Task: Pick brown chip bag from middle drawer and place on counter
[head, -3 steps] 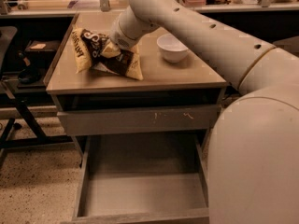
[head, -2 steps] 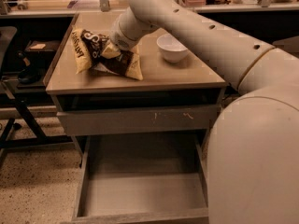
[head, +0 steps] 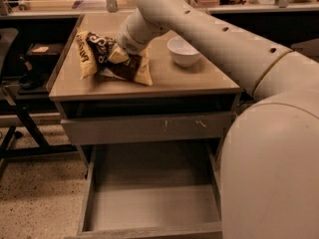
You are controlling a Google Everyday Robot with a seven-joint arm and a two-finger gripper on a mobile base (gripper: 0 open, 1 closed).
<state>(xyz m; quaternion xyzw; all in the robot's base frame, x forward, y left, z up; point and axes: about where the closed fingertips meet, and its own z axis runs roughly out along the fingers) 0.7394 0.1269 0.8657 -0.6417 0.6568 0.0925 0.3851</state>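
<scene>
The brown chip bag (head: 97,54) lies crumpled on the left part of the beige counter (head: 199,78), with its cream-yellow ends showing. My gripper (head: 119,52) sits at the end of the pale arm, down at the bag's middle and touching it. The arm's wrist covers part of the bag. The middle drawer (head: 149,205) is pulled out below the counter, and its grey floor is bare.
A white bowl (head: 183,50) stands on the counter just right of the gripper. A shut grey drawer front with pale scratch marks (head: 149,128) is above the open drawer. A dark chair frame (head: 12,98) stands at the left. A cluttered workbench (head: 75,1) runs behind.
</scene>
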